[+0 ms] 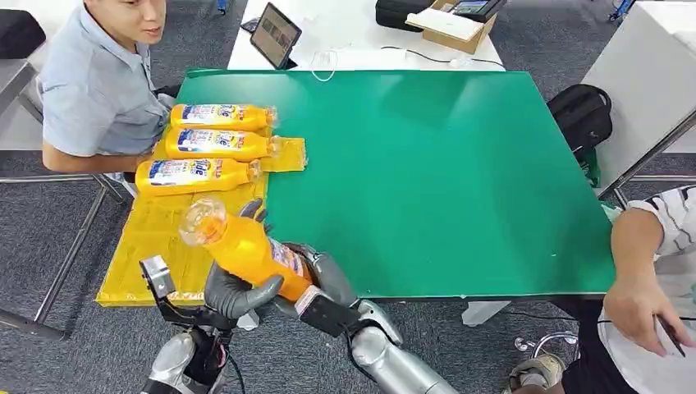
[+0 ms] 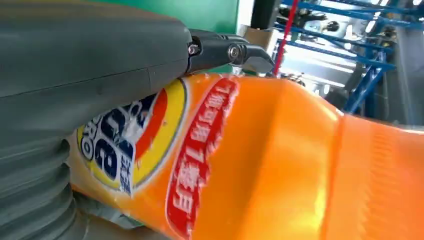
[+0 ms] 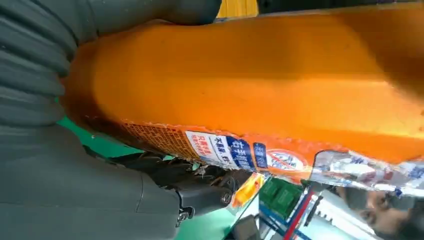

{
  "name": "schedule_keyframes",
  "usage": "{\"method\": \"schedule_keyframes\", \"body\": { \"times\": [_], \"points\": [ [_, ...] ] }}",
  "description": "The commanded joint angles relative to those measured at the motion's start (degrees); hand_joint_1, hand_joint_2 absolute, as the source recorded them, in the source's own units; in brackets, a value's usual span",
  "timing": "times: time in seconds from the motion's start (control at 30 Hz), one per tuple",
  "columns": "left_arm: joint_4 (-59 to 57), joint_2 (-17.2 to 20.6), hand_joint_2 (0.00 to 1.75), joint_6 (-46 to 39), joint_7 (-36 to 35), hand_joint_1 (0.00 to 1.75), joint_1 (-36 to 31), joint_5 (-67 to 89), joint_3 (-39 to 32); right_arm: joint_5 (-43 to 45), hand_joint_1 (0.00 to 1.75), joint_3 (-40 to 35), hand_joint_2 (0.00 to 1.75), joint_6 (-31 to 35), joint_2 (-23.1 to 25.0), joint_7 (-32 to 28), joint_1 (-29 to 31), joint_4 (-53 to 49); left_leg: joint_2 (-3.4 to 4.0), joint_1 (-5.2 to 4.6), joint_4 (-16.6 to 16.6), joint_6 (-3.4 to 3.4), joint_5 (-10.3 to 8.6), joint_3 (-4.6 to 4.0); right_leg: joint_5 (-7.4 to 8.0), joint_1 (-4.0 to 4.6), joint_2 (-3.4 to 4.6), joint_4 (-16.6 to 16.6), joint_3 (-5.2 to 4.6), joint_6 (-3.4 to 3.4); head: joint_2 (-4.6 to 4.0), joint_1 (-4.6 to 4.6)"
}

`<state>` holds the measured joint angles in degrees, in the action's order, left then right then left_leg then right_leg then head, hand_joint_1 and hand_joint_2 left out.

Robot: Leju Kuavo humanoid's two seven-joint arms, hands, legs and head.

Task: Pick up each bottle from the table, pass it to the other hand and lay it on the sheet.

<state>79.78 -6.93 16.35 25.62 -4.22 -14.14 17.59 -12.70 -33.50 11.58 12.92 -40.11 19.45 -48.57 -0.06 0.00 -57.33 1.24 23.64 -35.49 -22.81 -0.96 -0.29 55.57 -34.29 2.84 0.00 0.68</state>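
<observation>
Green table [image 1: 427, 172]: broad middle and right stretch open to a hand. Yellow sheet [image 1: 152, 238] along the left edge: far end taken by three laid bottles [image 1: 205, 141] side by side, near end bare. Above that bare part, just off the table's near edge, left hand [image 1: 234, 291] and right hand [image 1: 316, 275] both grip one orange bottle [image 1: 242, 246]. Seated person [image 1: 98, 82] close against the sheet's far left corner. Another person's hand [image 1: 644, 308] near the right front corner.
</observation>
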Motion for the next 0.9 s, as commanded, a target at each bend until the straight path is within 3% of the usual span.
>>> {"method": "schedule_keyframes", "body": {
  "times": [0.03,0.07,0.1,0.17,0.2,0.53,0.57,0.77,0.83,0.9],
  "points": [
    [-7.5,1.9,1.75,-2.9,-2.0,0.10,-5.5,4.3,5.7,0.3,1.52,-8.9,1.75,2.5,0.5,0.1,4.1,5.8,-0.08,0.03,0.0,-0.06,0.05,0.15,-0.07,0.03,-0.06,0.0,0.17,-0.09,0.00,-0.02],
    [-8.2,2.0,1.75,-3.4,-2.4,1.68,-5.8,4.8,5.9,0.2,1.50,-9.2,1.75,3.1,0.6,0.1,4.3,6.0,-0.08,0.06,0.0,-0.09,0.11,0.25,-0.13,0.07,-0.05,0.0,0.28,-0.14,0.00,0.00],
    [-8.4,2.0,1.75,-3.4,-2.4,1.75,-5.9,4.8,5.9,0.3,1.47,-9.3,1.75,3.3,0.6,0.1,4.3,6.0,-0.02,0.04,0.0,-0.08,0.09,0.22,-0.10,0.04,0.00,0.0,0.23,-0.12,0.00,0.00],
    [-8.3,2.4,1.75,-3.2,-2.2,1.75,-5.8,4.5,5.9,0.8,1.26,-9.1,1.75,4.1,0.6,0.1,4.3,6.9,-0.04,0.04,0.0,-0.07,0.08,0.22,-0.09,0.05,-0.02,0.0,0.24,-0.11,0.00,0.00],
    [-8.0,2.6,1.75,-3.3,-2.2,1.75,-5.6,4.5,5.9,0.9,0.00,-9.1,1.75,4.6,0.5,0.1,4.3,7.1,-0.03,0.05,0.0,-0.08,0.13,0.28,-0.13,0.06,-0.01,0.0,0.29,-0.14,0.00,-0.02],
    [-7.3,2.5,1.75,-5.3,-2.7,1.75,-5.2,3.1,3.8,1.8,0.00,-7.6,1.75,8.0,1.0,0.1,4.0,8.6,0.02,0.08,0.0,-0.11,0.17,0.34,-0.15,0.08,0.05,0.0,0.35,-0.16,0.00,0.00],
    [-7.3,2.4,1.75,-5.7,-2.8,1.75,-5.2,2.7,3.5,1.7,0.00,-7.5,0.00,8.6,1.0,0.1,3.9,8.7,0.02,0.02,0.0,-0.07,0.07,0.19,-0.07,0.03,0.04,0.0,0.19,-0.10,0.00,0.00],
    [-7.2,2.9,1.75,-11.5,-3.9,1.75,-7.1,-1.5,-3.2,1.6,0.00,-6.3,0.00,13.4,0.6,0.1,2.0,7.8,0.03,0.08,0.0,-0.10,0.16,0.31,-0.14,0.09,0.06,0.0,0.32,-0.17,0.00,0.00],
    [-7.8,3.1,1.75,-18.8,-3.6,1.75,-8.7,-0.6,-7.1,1.3,0.00,-5.8,0.00,17.0,0.1,0.1,0.6,6.1,-0.01,0.05,0.0,-0.07,0.06,0.18,-0.06,0.06,0.00,0.0,0.20,-0.11,0.00,0.00],
    [-8.2,3.8,1.75,-18.4,-3.6,1.75,-9.5,-0.8,-7.9,1.4,0.00,-6.0,0.00,17.1,-0.2,0.1,0.1,5.6,-0.06,0.05,0.0,-0.06,0.01,0.09,-0.03,0.05,-0.04,0.0,0.13,-0.08,0.00,-0.04]
  ]
}}
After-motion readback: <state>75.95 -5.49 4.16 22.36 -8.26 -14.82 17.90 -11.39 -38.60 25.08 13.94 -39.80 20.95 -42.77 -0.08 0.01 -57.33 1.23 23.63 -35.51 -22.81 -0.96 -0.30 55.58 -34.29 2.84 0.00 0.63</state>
